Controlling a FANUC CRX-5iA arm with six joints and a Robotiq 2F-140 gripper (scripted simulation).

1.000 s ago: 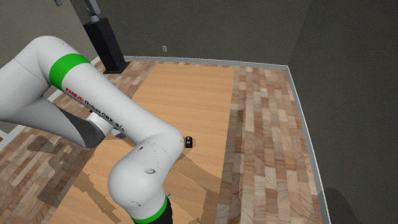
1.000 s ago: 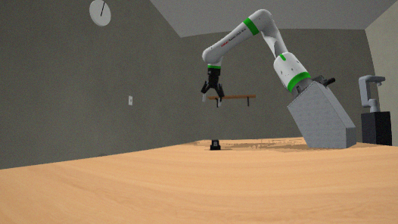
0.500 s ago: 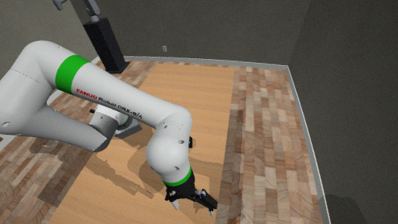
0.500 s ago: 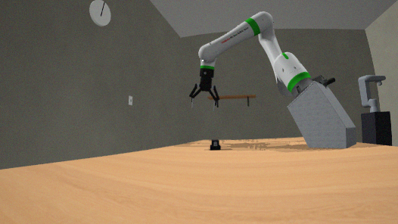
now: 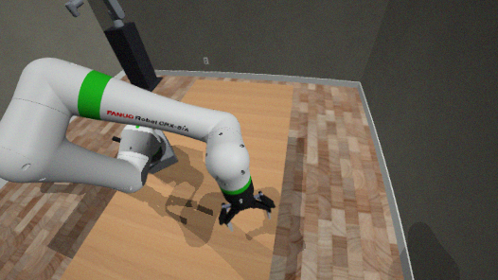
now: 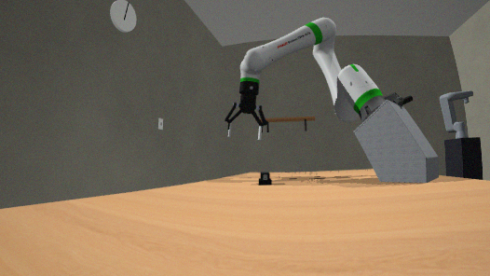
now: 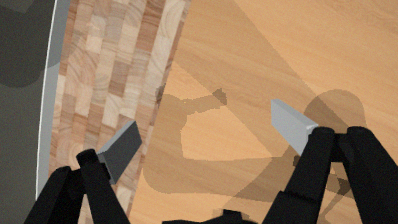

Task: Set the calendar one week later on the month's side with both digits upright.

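- Exterior view: the tool [image 5: 250,218] [image 6: 244,135] [image 7: 203,122] hangs high over the worktop [image 5: 142,246] [image 6: 242,224] [image 7: 320,30], its fingers spread wide apart with nothing between them.
- Down on the wood sits the calendar [image 6: 265,177], small and dark, a pale digit on the face toward me; I can't read the whole date from where I stand.
- From this side it lies below the tool and a little toward the robot's base [image 5: 163,165] [image 6: 396,144].
- From above, the arm [image 5: 161,111] [image 6: 289,42] seems to hide it, and the wrist view misses it, so I'd judge the tool must shift sideways before dropping.
- I can't tell which way its long axis runs.

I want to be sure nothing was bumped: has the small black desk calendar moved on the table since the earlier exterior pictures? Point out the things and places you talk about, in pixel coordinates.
No. The small black calendar [image 6: 265,179] stands at the same place left of the grey angular robot pedestal [image 6: 396,144].
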